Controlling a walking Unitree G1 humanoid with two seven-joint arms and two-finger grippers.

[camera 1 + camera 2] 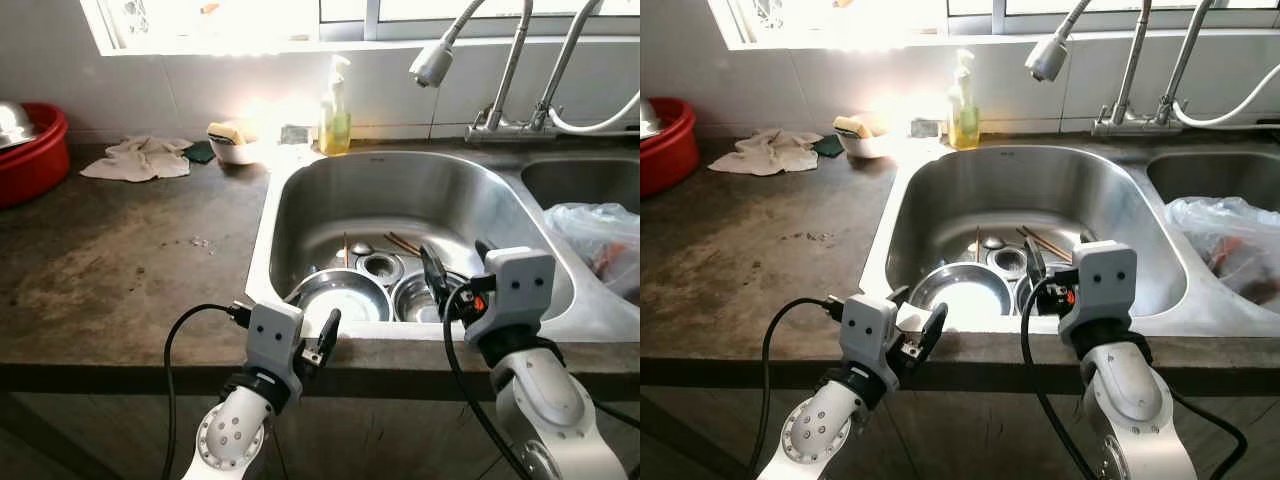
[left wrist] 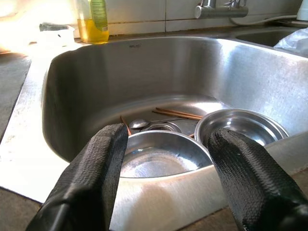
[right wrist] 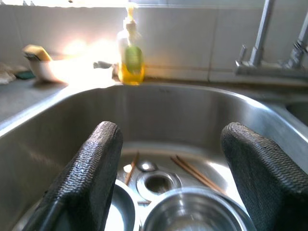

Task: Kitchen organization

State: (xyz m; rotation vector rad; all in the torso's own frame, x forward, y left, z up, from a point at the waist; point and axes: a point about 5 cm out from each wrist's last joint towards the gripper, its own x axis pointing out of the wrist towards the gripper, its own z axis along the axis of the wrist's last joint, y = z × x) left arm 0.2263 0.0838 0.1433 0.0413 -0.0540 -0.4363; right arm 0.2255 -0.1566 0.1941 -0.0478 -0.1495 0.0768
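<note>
Bowls sat just ahead of and below both of your grippers, down in the sink (image 1: 300,185). The wider steel bowl (image 1: 340,297) lay directly beyond your left gripper (image 1: 318,338), whose fingers were spread apart and held nothing at the front rim. The smaller bowl (image 1: 420,297) touched it on the right, under your right gripper (image 1: 455,275) — also gaping and empty, and already over the basin. So your right gripper looked the nearer one, to my eye. Chopsticks (image 2: 178,114) lay past the bowls by the drain (image 3: 158,183), long axis running slantwise away from your left fingers (image 2: 91,178) — an awkward line for a straight-on pinch, probably.
</note>
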